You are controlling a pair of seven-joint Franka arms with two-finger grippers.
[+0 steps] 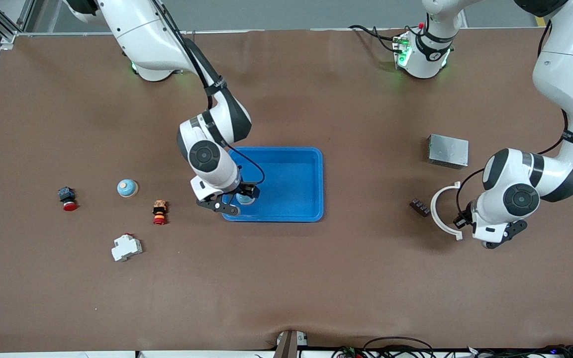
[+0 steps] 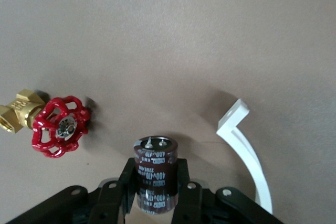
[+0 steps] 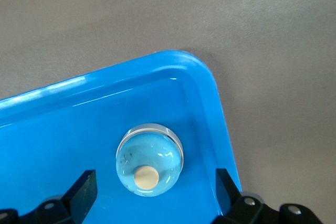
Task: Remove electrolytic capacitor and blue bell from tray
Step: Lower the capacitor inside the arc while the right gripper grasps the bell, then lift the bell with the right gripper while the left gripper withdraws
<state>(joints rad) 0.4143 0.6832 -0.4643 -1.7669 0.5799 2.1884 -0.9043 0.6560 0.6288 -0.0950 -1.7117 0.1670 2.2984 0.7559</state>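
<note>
A light-blue dome bell (image 3: 149,160) with a cream button sits in the blue tray (image 1: 286,149), in the corner nearest the front camera on the right arm's side. My right gripper (image 3: 153,187) is open above it, neither finger touching. In the front view the bell (image 1: 245,200) peeks out under the right gripper (image 1: 242,200). My left gripper (image 2: 155,170) is shut on a dark brown capacitor (image 2: 155,174), its terminals facing the wrist camera. In the front view the left gripper (image 1: 495,241) is at the left arm's end, and the capacitor is hidden.
A second blue bell (image 1: 127,187), two red push-buttons (image 1: 67,198) (image 1: 159,212) and a white breaker (image 1: 126,247) lie at the right arm's end. A grey metal box (image 1: 448,150), a dark block (image 1: 420,207) and a white arc (image 1: 440,211) are near the left gripper. A red-handled brass valve (image 2: 58,127) is there too.
</note>
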